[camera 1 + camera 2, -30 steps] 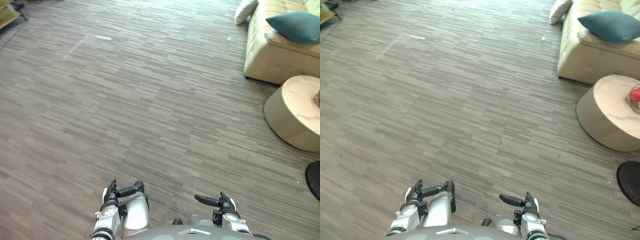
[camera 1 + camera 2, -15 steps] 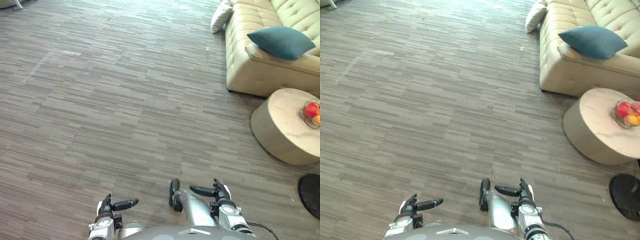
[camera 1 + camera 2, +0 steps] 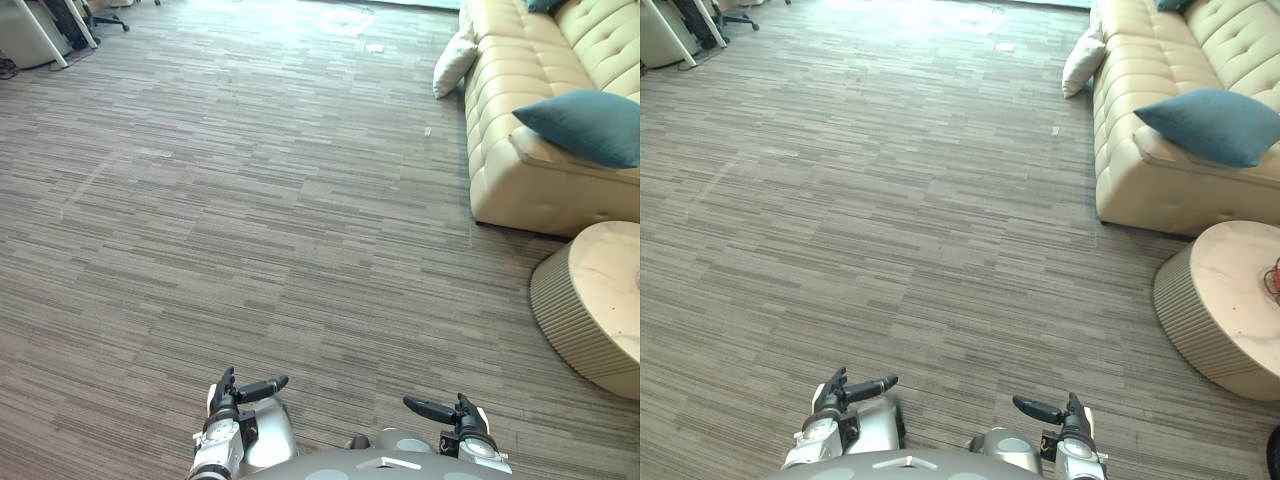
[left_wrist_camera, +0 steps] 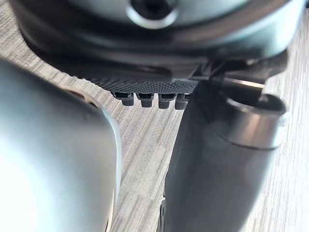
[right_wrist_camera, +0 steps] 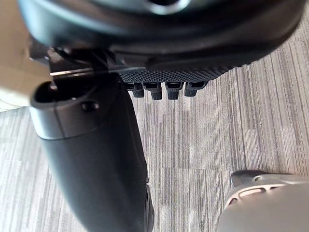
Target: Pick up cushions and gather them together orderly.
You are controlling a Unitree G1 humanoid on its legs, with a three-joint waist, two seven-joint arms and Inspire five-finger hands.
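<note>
All three cushions within sight lie ahead and off to the robot's right, so the right hand [image 3: 443, 410] is the nearer one, though each is well apart from either hand and walking comes first, I'd judge. The nearer teal cushion [image 3: 585, 125] rests on the near end of the cream sofa [image 3: 515, 180], its long axis running across the seat with one corner pointing out toward the open floor. Farther off, a white cushion [image 3: 455, 64] stands on the floor, leaning on edge against the sofa's far end. The left hand [image 3: 246, 390] and the right hang low in front of the body, fingers relaxed and holding nothing, thumbs pointing inward. Between the robot and the sofa sits a round low table [image 3: 590, 310], near the sofa's corner, which a straight path to the nearer teal cushion would have to skirt. The floor [image 3: 250, 220] is grey striped carpet, and desk legs [image 3: 55, 25] show at the far left.
</note>
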